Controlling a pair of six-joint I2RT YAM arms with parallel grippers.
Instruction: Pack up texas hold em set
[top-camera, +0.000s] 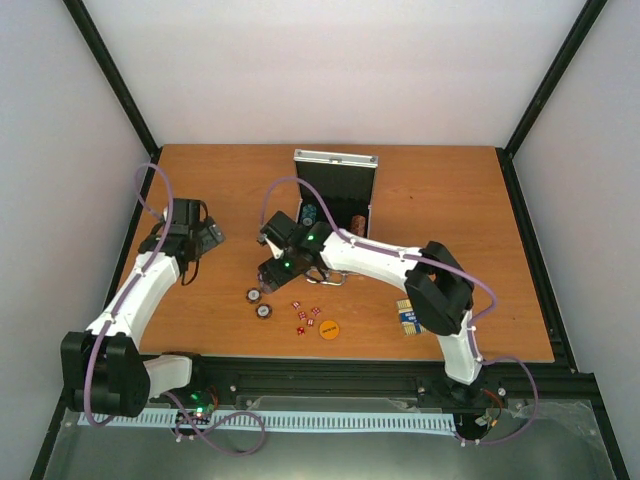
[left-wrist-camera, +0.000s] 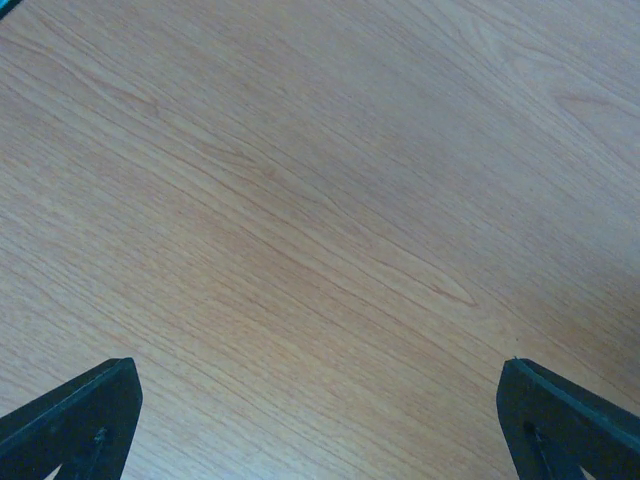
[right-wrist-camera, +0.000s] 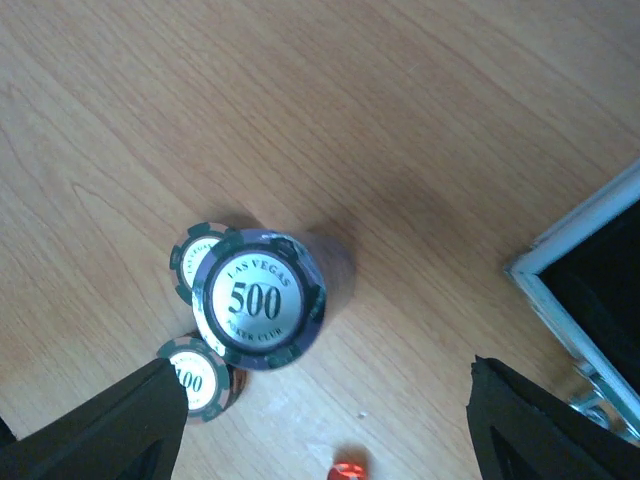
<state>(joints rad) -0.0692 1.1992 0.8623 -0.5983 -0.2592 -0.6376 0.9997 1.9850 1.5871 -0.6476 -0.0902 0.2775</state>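
Note:
The silver case (top-camera: 335, 185) stands open at the table's back middle, lid upright, with chips inside; its corner (right-wrist-camera: 585, 290) shows in the right wrist view. My right gripper (top-camera: 270, 275) is open and empty, hovering over a tall stack of striped chips topped by a "500" chip (right-wrist-camera: 258, 298). Its fingers (right-wrist-camera: 110, 430) stand wide apart on either side below the stack. Two shorter chip stacks (right-wrist-camera: 195, 378) (top-camera: 264, 311) sit beside it. Red dice (top-camera: 305, 315) (right-wrist-camera: 346, 470), the orange disc (top-camera: 329, 328) and the blue-yellow card deck (top-camera: 407, 316) lie near the front. My left gripper (top-camera: 200, 235) (left-wrist-camera: 320, 440) is open over bare wood.
The wooden table (top-camera: 450, 200) has black rails along its sides and front edge. White walls enclose the back and sides. The right arm's elbow (top-camera: 437, 285) hangs over the card deck area.

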